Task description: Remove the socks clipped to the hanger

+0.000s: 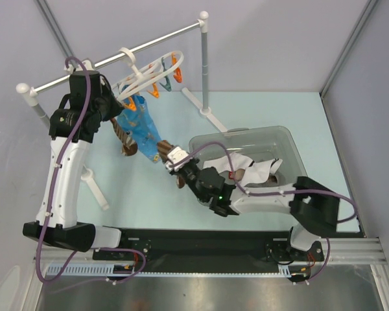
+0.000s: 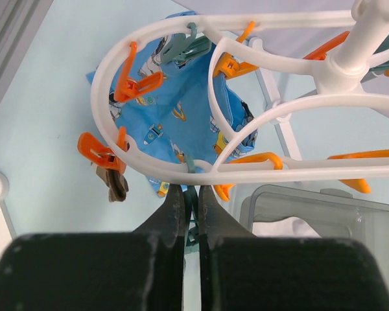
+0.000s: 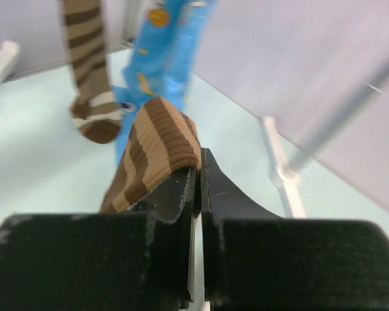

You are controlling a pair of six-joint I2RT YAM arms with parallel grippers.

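Right wrist view: we note the right hand [image 3: 198, 170] clenched on a brown striped sock [image 3: 157, 139], its long axis running up-left toward the hanger [image 2: 102, 87]. The left hand [image 2: 191, 194], nearer the hanger, is clenched at the rim.

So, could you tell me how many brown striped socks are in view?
2. One striped sock hangs from the hanger beside the blue cloth; the other sock is pinched in the right gripper. Others may be hidden inside the bin.
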